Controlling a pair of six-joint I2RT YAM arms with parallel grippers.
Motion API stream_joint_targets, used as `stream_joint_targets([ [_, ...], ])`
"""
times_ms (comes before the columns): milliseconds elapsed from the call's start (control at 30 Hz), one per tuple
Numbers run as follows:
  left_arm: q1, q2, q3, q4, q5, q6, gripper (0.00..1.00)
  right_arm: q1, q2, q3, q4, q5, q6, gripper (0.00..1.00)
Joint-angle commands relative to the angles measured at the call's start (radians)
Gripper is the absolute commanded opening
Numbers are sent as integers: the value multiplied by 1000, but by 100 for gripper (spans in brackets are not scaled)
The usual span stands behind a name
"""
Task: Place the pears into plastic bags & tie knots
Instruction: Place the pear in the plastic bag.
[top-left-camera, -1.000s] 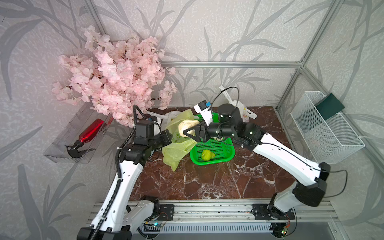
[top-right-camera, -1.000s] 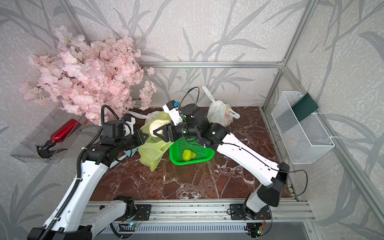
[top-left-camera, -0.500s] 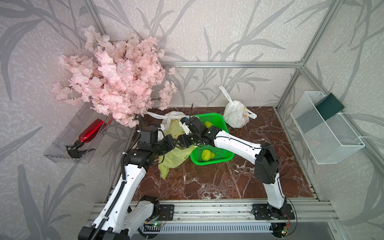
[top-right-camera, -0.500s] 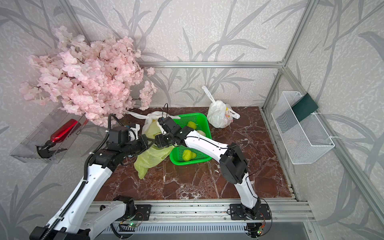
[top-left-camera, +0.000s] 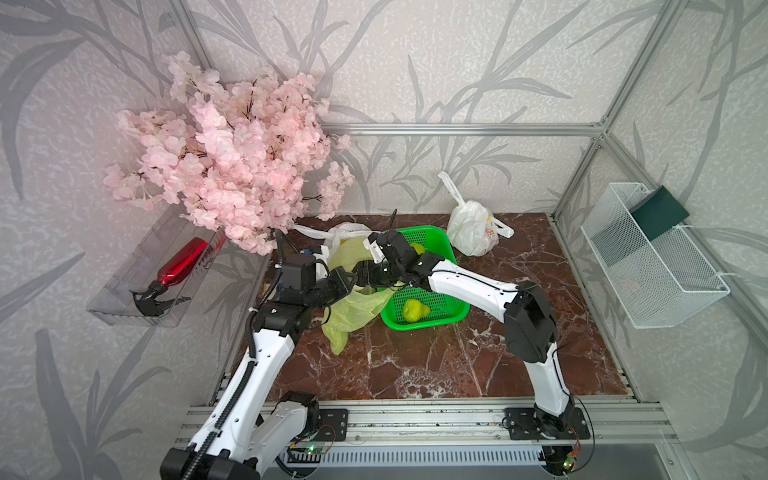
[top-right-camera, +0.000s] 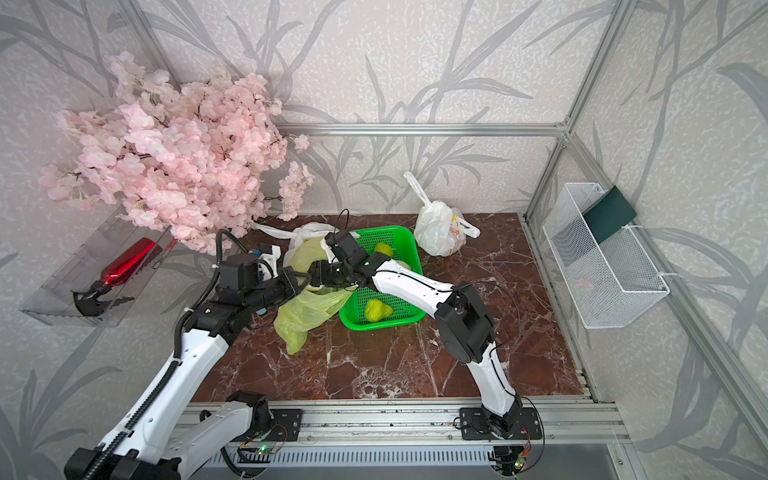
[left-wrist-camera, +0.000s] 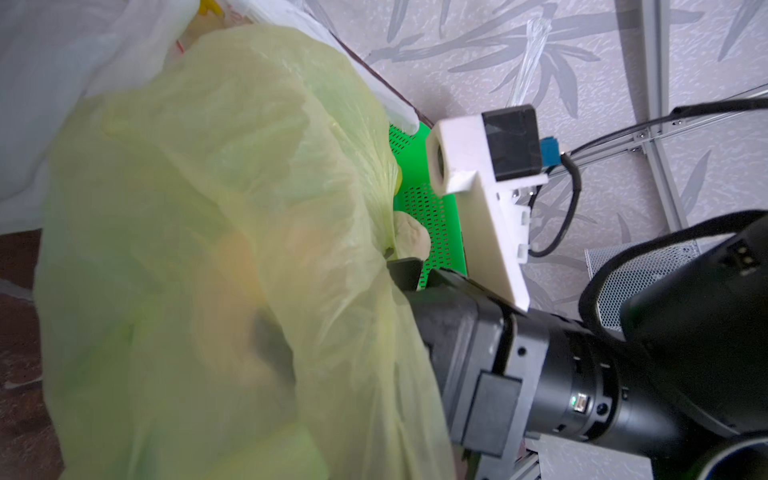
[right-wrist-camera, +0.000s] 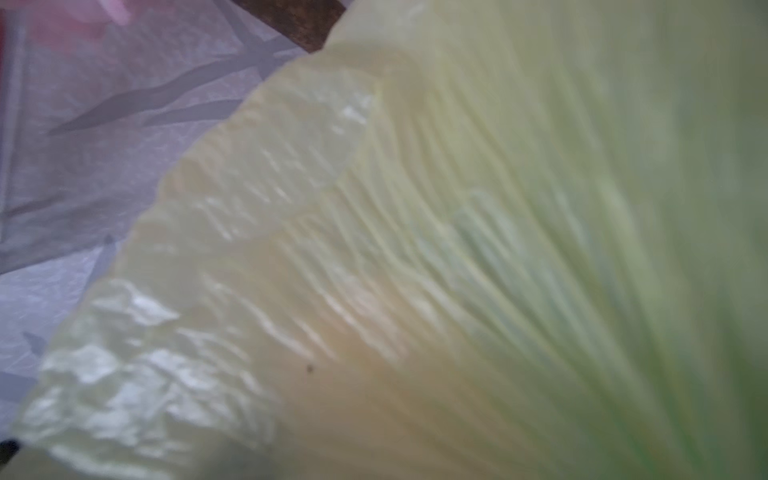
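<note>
The translucent yellow-green bag (top-left-camera: 353, 307) (top-right-camera: 307, 307) sags onto the table left of the green basket (top-left-camera: 424, 327). My left gripper (top-left-camera: 351, 282) is shut on its upper edge. My right gripper (top-left-camera: 360, 277) meets it nose to nose at the bag's mouth, its jaws hidden by plastic (right-wrist-camera: 457, 249). One of its fingers (left-wrist-camera: 403, 272) shows beside the bag (left-wrist-camera: 208, 249). A green pear (top-left-camera: 415, 311) (top-right-camera: 376, 309), a yellow-green pear (top-left-camera: 417, 248) and a cream pear (left-wrist-camera: 411, 241) lie in the basket. A white bag (top-left-camera: 471, 228) with bunched handles stands at the back. Another white bag (top-left-camera: 345, 230) lies behind the yellow-green one.
A pink blossom branch (top-left-camera: 232, 153) overhangs the back left corner. A clear wall shelf holding a red bottle (top-left-camera: 183, 262) is on the left. A white wire basket (top-left-camera: 648, 257) hangs on the right wall. Bare marble table (top-left-camera: 415, 365) lies in front.
A second ago my right gripper held a cream pear high over the lifted bag. That gripper has come down and left, and the bag now sags lower.
</note>
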Motion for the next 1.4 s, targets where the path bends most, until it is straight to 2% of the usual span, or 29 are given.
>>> stream_joint_targets([
  [0, -13, -22, -21, 41, 112, -25, 0, 4, 18, 87, -180, 220, -81, 61],
  [167, 12, -9, -36, 91, 130, -41, 0, 4, 65, 284, -396, 228, -254, 70],
  [267, 24, -2, -39, 124, 151, -60, 0, 6, 104, 421, -519, 216, -332, 57],
  [333, 31, -3, -39, 144, 167, -67, 0, 3, 111, 457, -553, 237, -365, 51],
  [567, 61, -21, -4, 59, 179, 1, 0, -1, 176, 597, -797, 586, -539, 48],
  [667, 91, -14, 12, -3, 148, 50, 0, -9, 150, 573, -839, 635, -605, 48],
  [767, 111, 40, 45, -106, 81, 133, 0, -37, 44, 442, -759, 470, -613, 47],
  [833, 126, 83, 60, -134, 100, 164, 0, -56, -39, 326, -674, 391, -605, 45],
  [900, 134, 102, 68, -143, 113, 187, 0, -68, -84, 240, -637, 451, -617, 45],
  [1033, 149, 137, 104, -243, 99, 270, 0, -118, -95, 211, -685, 531, -595, 42],
  [1067, 151, 153, 129, -298, 86, 303, 0, -120, -101, 206, -686, 534, -603, 42],
  [1133, 150, 173, 158, -360, 96, 343, 0, -113, -123, 188, -665, 438, -609, 41],
  [1233, 151, 157, 148, -298, 254, 303, 0, -87, -175, 99, -562, 209, -533, 40],
  [1367, 152, 111, 109, -153, 338, 178, 0, -73, -232, -109, -308, 102, -338, 32],
])
